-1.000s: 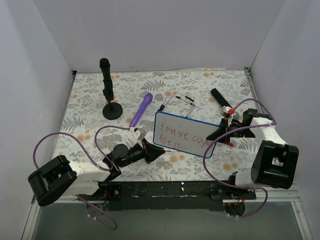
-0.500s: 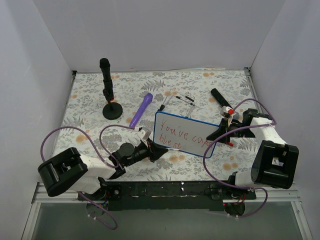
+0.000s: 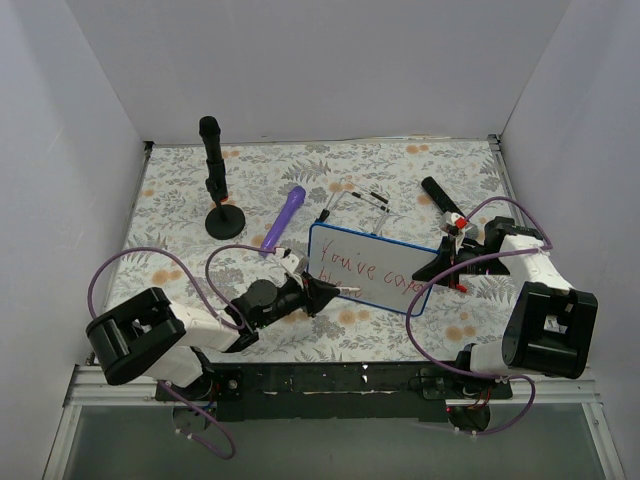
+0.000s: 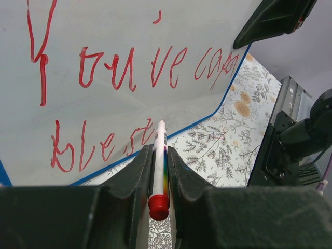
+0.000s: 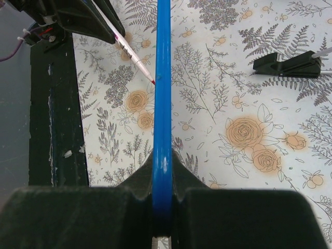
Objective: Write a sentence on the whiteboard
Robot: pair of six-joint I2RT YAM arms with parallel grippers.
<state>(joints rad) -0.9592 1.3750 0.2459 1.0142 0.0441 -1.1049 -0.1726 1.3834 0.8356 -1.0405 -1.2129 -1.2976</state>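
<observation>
Centre-right of the overhead view, there's the whiteboard (image 3: pixel 372 248), sitting over the floral table (image 3: pixel 180 200), its right edge pinched between the right gripper (image 3: pixel 441 266) fingers; the right wrist view shows the blue rim running edge-on straight up the middle of the frame. The left gripper (image 3: pixel 320 293) reaches in from lower left, jaws clamped on a white marker (image 4: pixel 158 155) with a red end cap. Its tip sits at the end of the second line of the sentence (image 4: pixel 129 67), red script reading "You've" up top. A purple microphone (image 3: pixel 284 218) lies above and left of the board, a black stand (image 3: pixel 217 190) beyond it
</observation>
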